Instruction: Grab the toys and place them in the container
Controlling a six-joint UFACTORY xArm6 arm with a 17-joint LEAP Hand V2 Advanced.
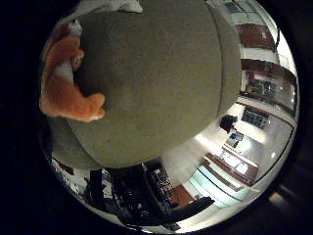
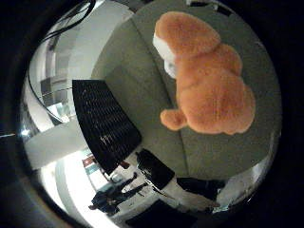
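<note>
An orange plush toy with a white patch near its face (image 2: 209, 92) lies on a grey-green fabric cushion with a rounded edge (image 1: 156, 83). In the thumb side palm view the toy fills much of the picture, so it sits close to the palm, its rounded body resting on the cushion and one stubby limb sticking out at about eight o'clock from the body. A seam in the fabric runs beneath it. The little finger side palm view catches only part of the same toy, at the cushion's edge, while bare fabric takes up most of that picture. Beside the cushion stands a black mesh container with slatted walls (image 2: 104, 126), apart from the toy. No part of the hand shows in either view, so whether its fingers are straight or curled cannot be told.
</note>
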